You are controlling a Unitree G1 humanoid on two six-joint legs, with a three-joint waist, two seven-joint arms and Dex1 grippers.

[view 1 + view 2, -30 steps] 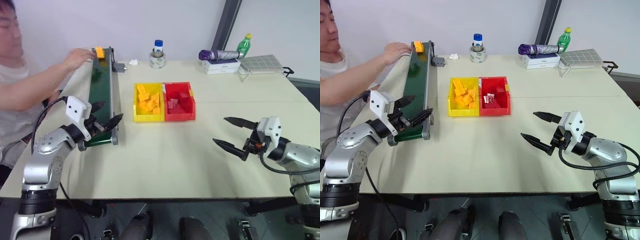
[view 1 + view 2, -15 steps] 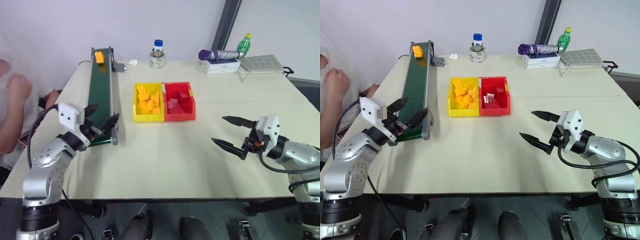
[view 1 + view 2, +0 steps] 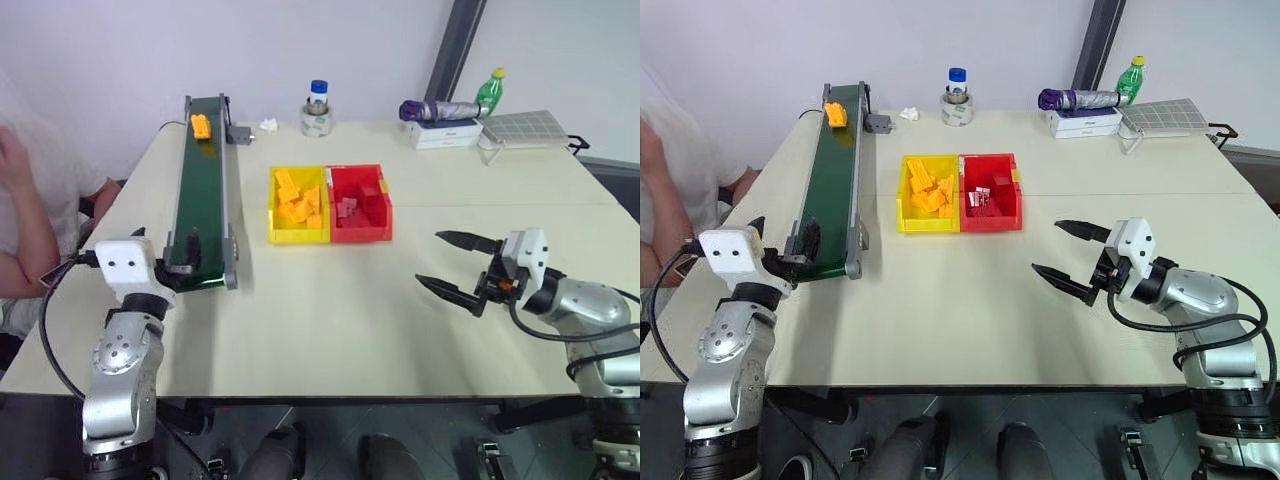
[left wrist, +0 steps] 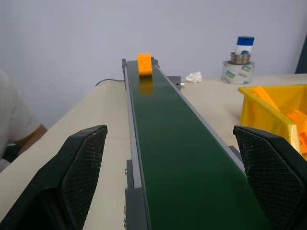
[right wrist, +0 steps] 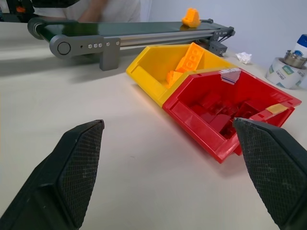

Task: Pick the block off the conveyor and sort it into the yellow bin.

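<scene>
Both end effectors open, empty. Block [image 4: 145,63] rides the conveyor [image 4: 177,158] far ahead of your left end effector [image 4: 172,187]; close early and you'll miss it.

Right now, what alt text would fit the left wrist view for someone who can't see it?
A small orange block sits at the far end of a long green conveyor, seen between the left gripper's open fingers. A yellow bin of orange bricks stands beside the belt.
</scene>
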